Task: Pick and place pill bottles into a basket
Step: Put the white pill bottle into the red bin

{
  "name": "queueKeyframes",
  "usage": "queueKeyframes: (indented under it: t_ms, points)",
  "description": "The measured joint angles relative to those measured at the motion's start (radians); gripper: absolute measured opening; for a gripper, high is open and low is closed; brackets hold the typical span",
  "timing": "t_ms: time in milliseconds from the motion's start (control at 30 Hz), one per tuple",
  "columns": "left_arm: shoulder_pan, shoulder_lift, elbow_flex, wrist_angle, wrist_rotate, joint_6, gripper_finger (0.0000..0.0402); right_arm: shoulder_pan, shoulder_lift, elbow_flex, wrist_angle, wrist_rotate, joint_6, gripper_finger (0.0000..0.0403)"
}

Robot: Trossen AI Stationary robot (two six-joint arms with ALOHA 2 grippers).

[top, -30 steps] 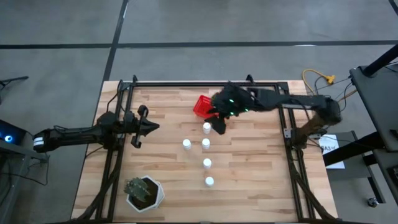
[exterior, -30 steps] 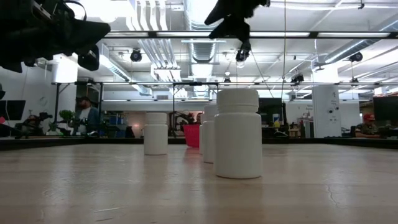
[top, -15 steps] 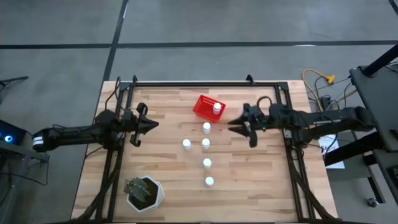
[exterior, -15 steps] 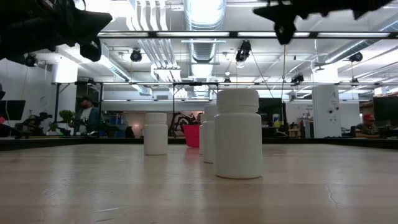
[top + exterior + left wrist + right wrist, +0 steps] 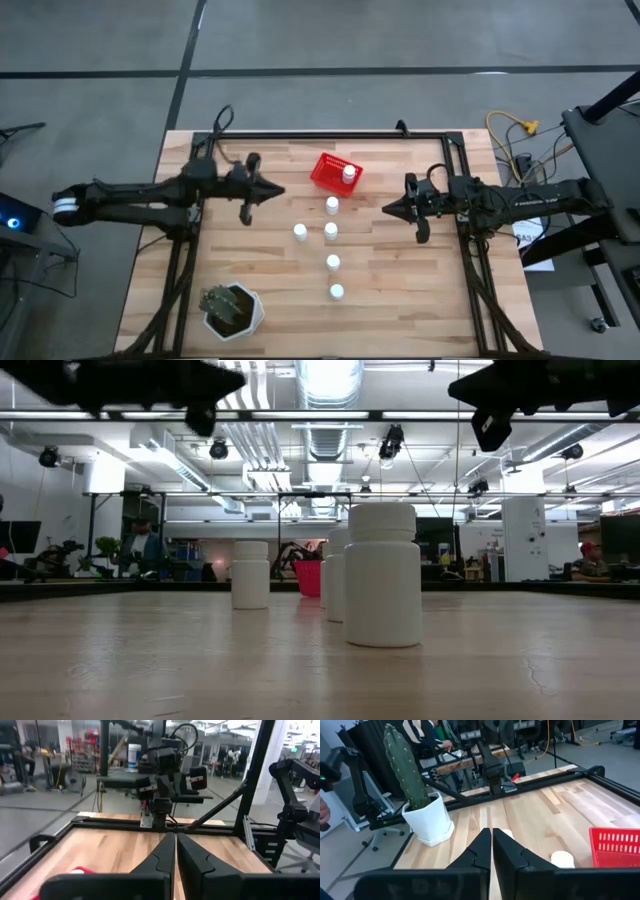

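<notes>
Basket: far-centre of table, holds one bottle upright, so one placement done. Five bottles loose just beside, toward near edge. Left gripper shut, empty, near basket. Right gripper shut, empty, well apart.

high cam straight down on whole surface; low cam level at surface height; both share bottle row

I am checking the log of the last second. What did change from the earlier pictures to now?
The right pincer left the basket, with a bottle in it, withdrew right and shut. The left pincer advanced toward the table's middle, shut. Five standing bottles stayed.
</notes>
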Motion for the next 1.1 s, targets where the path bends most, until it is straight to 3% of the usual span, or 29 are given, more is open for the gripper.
queueKeyframes:
  t_ms: [233, 367, 467, 633, 800, 933, 1100]
  points:
    - [0.005, 0.228, 0.343, -0.446, 0.003, 0.074, 0.0001, 0.000, -0.015, -0.002, 0.000, 0.000, -0.003, 0.0008]
    - [0.032, 0.338, 0.463, -0.586, 0.014, -0.009, 0.0002, 0.000, -0.016, -0.002, -0.002, 0.000, -0.003, 0.0009]
    - [0.042, 0.417, 0.504, -0.622, 0.102, -0.033, 0.0014, 0.000, -0.014, -0.002, -0.002, -0.001, -0.003, 0.0009]
    - [0.042, 0.515, 0.569, -0.623, 0.204, -0.053, 0.0076, 0.000, -0.016, -0.002, -0.004, -0.008, 0.005, 0.0008]
    - [0.042, 0.582, 0.615, -0.638, 0.217, -0.052, 0.0167, 0.000, -0.016, -0.002, -0.005, -0.012, 0.028, 0.0008]
    - [0.042, 0.597, 0.636, -0.646, 0.211, 0.004, 0.0227, 0.000, -0.016, -0.002, -0.005, -0.018, 0.051, 0.0008]
    - [0.041, 0.601, 0.690, -0.785, 0.109, 0.186, 0.0255, 0.000, -0.016, -0.002, -0.006, -0.020, 0.087, 0.0008]
